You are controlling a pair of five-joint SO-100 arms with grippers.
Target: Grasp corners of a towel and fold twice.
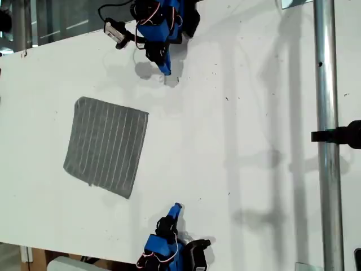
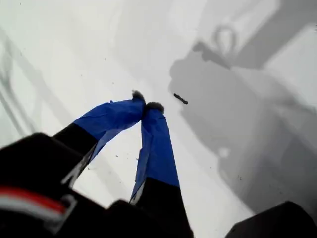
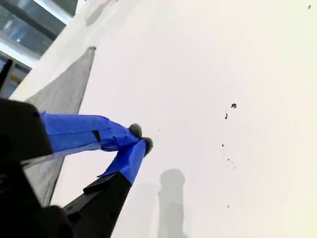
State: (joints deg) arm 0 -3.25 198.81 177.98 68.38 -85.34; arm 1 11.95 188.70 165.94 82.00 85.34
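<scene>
Towel (image 1: 106,147): flat and unfolded on the white bench (image 1: 237,141), toward the exterior view's left.
First pincer (image 2: 147,104): clenched, tips touching — nothing held, over bare bench.
Second pincer (image 3: 141,138): clenched and empty — towel lies just beside it.

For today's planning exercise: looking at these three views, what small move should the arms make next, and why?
Probably open my second gripper and ease it toward the flat grey striped towel, aiming for a near corner. The towel lies unfolded on the white table, and both my second gripper and my first gripper are shut, empty and clear of it.
</scene>
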